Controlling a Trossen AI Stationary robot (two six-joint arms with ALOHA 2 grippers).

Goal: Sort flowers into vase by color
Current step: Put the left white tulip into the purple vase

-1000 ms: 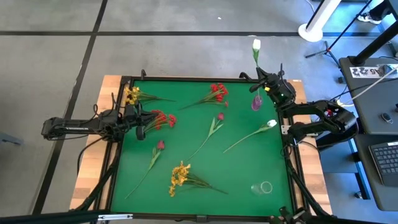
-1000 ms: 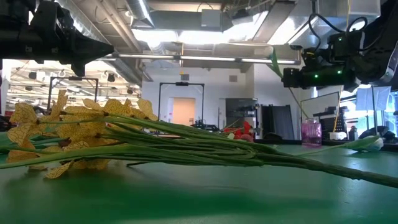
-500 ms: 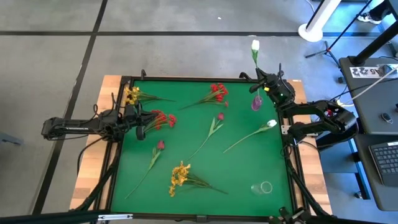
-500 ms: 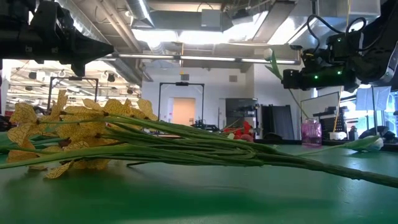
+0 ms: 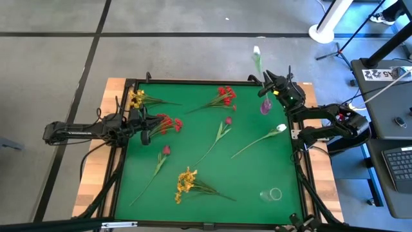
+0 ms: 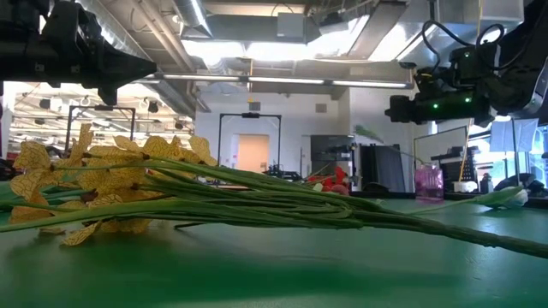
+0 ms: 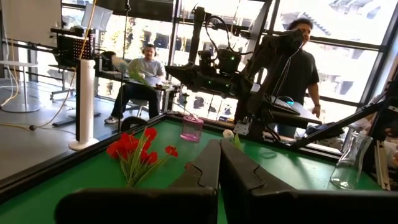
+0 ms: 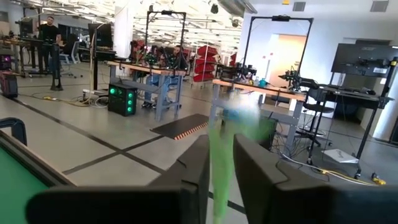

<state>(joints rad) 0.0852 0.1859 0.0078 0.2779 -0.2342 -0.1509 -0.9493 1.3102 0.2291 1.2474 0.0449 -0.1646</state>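
My right tool, fingers slightly parted at the bench's far right corner above the pink vase, has the white tulip between them, bloom pointing outward past the edge. My left tool waits shut.

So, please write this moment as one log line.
left hand shut, waiting | right hand above pink vase | white tulip blurred between its fingers

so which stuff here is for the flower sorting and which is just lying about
For the job:
- red flowers, another red bunch
- yellow flowers
- white tulip, and one by the right end effector
- pink vase
- clear vase

Just about:
- keyboard
- white post
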